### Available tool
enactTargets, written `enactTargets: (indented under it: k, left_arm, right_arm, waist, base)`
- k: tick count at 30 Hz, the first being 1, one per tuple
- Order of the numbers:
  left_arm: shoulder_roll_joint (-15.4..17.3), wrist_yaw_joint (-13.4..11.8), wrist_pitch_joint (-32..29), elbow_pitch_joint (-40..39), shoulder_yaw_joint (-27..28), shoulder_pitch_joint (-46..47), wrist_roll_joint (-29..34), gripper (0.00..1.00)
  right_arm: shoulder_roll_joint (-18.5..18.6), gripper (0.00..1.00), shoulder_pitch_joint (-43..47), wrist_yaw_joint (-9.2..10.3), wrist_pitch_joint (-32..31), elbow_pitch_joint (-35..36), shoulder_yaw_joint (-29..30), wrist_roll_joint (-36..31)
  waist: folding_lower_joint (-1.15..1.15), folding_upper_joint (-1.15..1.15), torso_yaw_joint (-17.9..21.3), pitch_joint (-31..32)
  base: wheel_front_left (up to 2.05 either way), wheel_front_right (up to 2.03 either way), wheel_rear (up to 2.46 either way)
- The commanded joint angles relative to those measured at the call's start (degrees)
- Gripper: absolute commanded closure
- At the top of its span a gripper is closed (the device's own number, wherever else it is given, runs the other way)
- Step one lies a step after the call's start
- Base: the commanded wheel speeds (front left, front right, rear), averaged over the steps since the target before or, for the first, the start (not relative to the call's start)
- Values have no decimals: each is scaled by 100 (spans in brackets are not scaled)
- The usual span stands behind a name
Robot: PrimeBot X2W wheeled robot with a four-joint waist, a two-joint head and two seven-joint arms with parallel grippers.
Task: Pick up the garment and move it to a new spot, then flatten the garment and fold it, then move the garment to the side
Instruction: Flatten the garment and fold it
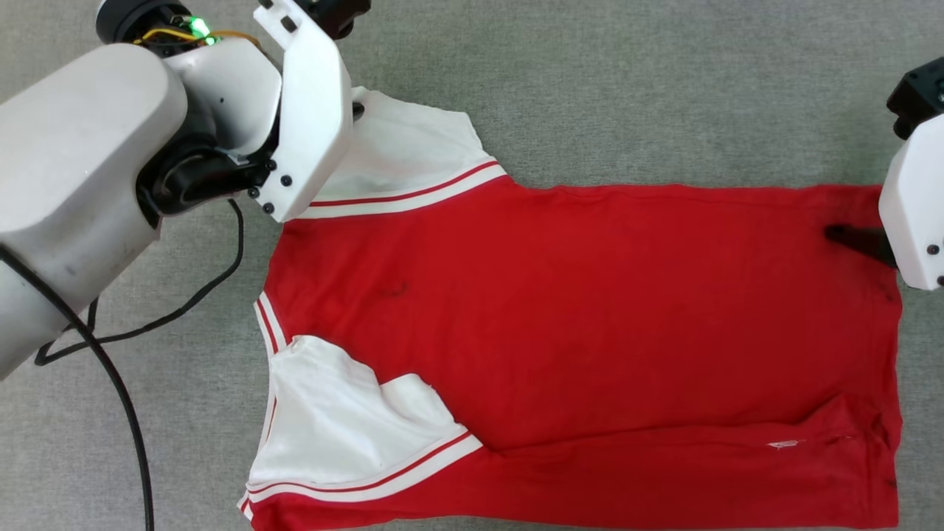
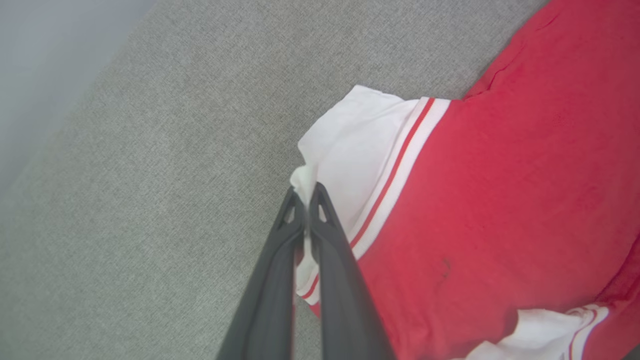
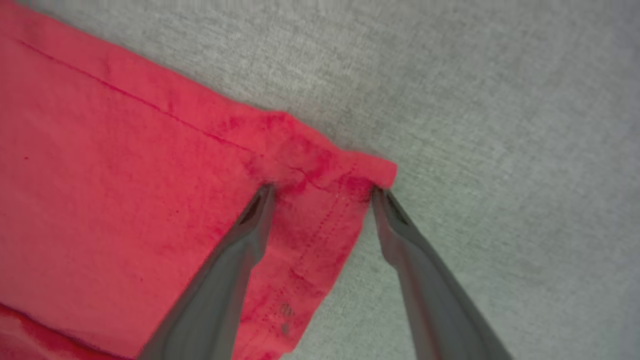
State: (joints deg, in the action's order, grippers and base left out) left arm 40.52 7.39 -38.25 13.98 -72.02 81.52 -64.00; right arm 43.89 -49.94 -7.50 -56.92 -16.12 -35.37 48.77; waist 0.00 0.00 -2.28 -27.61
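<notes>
The garment (image 1: 590, 310) lies spread on the grey surface with its collar end to the left and its hem to the right. The side facing up is plain red, so no numerals show. One white sleeve (image 1: 398, 155) lies at the far left and the other (image 1: 332, 420) is crumpled at the near left. My left gripper (image 2: 305, 192) is shut on the edge of the far white sleeve (image 2: 350, 150). My right gripper (image 3: 322, 192) is open, its fingers straddling the far hem corner (image 3: 310, 165) and the tips above the cloth. One dark finger (image 1: 855, 240) hovers over the red fabric.
My pale left forearm (image 1: 74, 184) and its wrist housing (image 1: 310, 110) cover the upper left. A black cable (image 1: 125, 413) loops down over the grey surface (image 1: 664, 88). The surface's edge (image 2: 75, 90) runs diagonally in the left wrist view.
</notes>
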Motion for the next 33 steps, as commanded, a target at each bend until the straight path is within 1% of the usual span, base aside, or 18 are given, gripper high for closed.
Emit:
enactTargets:
  k: [1, 3, 7, 8, 9, 10, 16, 19, 26, 33]
  left_arm:
    - [-29, 1, 35, -38, -35, 75, 32, 100]
    - [-26, 1, 68, -74, -53, 98, 46, 100]
    - [-5, 2, 128, -137, -86, 62, 76, 100]
    - [6, 2, 148, -151, -91, 39, 73, 100]
    - [27, 2, 168, -158, -96, 13, 80, 100]
    - [43, 2, 177, -163, -102, -13, 88, 100]
    - [178, 2, 400, -273, -116, -148, 92, 100]
    - [371, 2, 568, -514, -129, -364, 144, 100]
    - [918, -1, 814, -1072, -128, -1064, 182, 100]
    - [1358, -272, 1036, -1669, -131, -1994, 96, 100]
  right_arm:
    - [-94, 0, -64, 2, 50, -111, -64, -13]
    - [-199, 0, 48, 1, 63, -272, -258, -5]
    - [-287, 0, 156, 1, 152, -496, -519, 49]
    - [-275, 26, 140, 1, 214, -529, -557, 21]
    - [-271, 75, 108, 1, 300, -563, -559, 6]
    - [-279, 100, 74, 2, 359, -581, -565, 30]
    - [-191, 100, -113, 2, 951, -467, -582, 147]
    - [-144, 100, -11, 2, 1254, -327, -708, 219]
    - [193, 100, 483, 2, 1998, -48, -922, 446]
    - [569, 100, 1156, 2, 2571, 278, -1031, 630]
  waist:
    - [0, 0, -51, -53]
    - [0, 0, -71, -75]
    - [0, 0, -78, -74]
    - [0, 0, -70, -58]
    - [0, 0, -58, -33]
    - [0, 0, -44, 1]
    - [0, 0, 30, 376]
    - [0, 0, 101, 634]
    - [0, 0, 99, 1204]
    - [0, 0, 70, 1648]
  base:
    - [0, 0, 0]
    - [0, 0, 0]
    - [0, 0, 0]
    - [0, 0, 0]
    - [0, 0, 0]
    - [0, 0, 0]
    - [0, 0, 0]
    - [0, 0, 0]
    - [0, 0, 0]
    - [0, 0, 0]
